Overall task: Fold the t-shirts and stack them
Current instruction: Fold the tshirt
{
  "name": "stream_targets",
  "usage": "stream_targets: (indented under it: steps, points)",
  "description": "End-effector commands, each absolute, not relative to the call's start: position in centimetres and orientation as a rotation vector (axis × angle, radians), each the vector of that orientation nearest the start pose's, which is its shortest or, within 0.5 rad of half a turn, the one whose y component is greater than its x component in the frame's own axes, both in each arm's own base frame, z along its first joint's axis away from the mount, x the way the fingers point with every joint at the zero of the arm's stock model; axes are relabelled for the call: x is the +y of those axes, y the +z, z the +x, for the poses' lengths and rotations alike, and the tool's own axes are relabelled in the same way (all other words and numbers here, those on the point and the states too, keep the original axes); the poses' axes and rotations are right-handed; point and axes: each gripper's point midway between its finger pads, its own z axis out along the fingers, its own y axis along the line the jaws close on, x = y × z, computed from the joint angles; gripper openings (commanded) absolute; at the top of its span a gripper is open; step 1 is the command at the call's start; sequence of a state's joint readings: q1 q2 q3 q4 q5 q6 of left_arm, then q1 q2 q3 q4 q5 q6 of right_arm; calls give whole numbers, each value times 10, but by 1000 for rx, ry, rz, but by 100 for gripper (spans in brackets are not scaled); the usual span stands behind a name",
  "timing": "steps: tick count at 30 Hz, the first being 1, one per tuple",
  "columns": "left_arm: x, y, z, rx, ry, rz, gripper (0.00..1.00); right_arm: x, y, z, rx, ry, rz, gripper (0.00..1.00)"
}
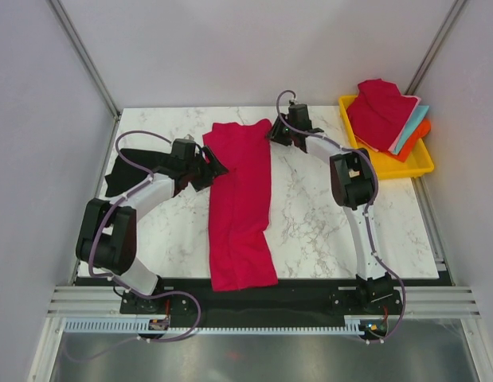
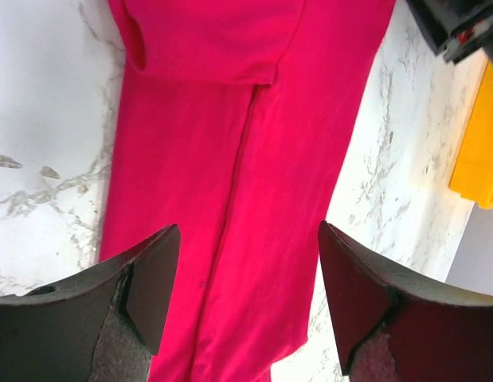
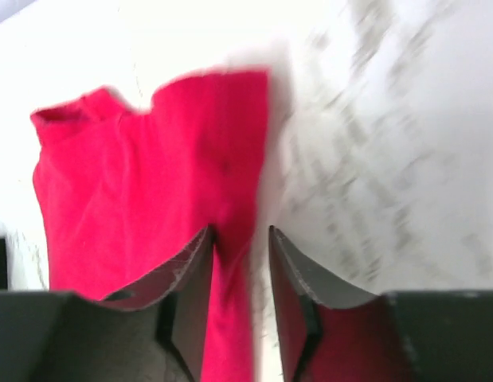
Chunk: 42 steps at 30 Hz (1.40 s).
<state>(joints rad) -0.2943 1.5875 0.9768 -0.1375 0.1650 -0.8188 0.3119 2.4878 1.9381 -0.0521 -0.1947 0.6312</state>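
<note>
We see a marble table [image 1: 326,215] with a crimson t-shirt [image 1: 240,207] lying down its middle, folded lengthwise into a long strip. At the far right corner, a yellow tray [image 1: 405,165] holds a stack with a crimson shirt [image 1: 379,111] on top and teal [image 1: 413,127] and orange [image 1: 419,137] edges showing beneath. A black shirt [image 1: 127,171] lies at the left edge, under the left arm. The left gripper [image 2: 248,239] hovers at the strip's left side, its fingers spread wide and holding nothing. The right gripper [image 3: 240,239] sits at the strip's far right corner, its fingers narrowly parted and clamping no cloth.
</note>
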Motion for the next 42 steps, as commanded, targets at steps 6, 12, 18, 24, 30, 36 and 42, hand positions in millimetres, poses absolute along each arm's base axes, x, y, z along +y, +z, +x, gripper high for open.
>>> stream_targets:
  steps: [6, 12, 18, 24, 30, 36, 42]
  points:
    - [-189, 116, 387, 2316, -796, -511, 79, 211, 40, 605, 2284, 627, 224, 68]
    - [-187, 104, 388, 2352, -769, -531, 79, 231, 29, 565, 2344, 755, 178, 67]
    - [-186, 104, 388, 2363, -766, -523, 79, 249, 0, 537, 2422, 778, 114, 63]
    - [-185, 111, 387, 2347, -769, -517, 78, 257, -22, 530, 2461, 770, 94, 51]
    - [-186, 110, 389, 2348, -766, -519, 78, 244, -22, 549, 2437, 659, 176, 8]
    - [-189, 106, 388, 2364, -785, -524, 78, 208, -14, 574, 2389, 586, 283, 0]
    - [-198, 94, 388, 2394, -838, -533, 77, 169, 0, 602, 2328, 572, 350, 0]
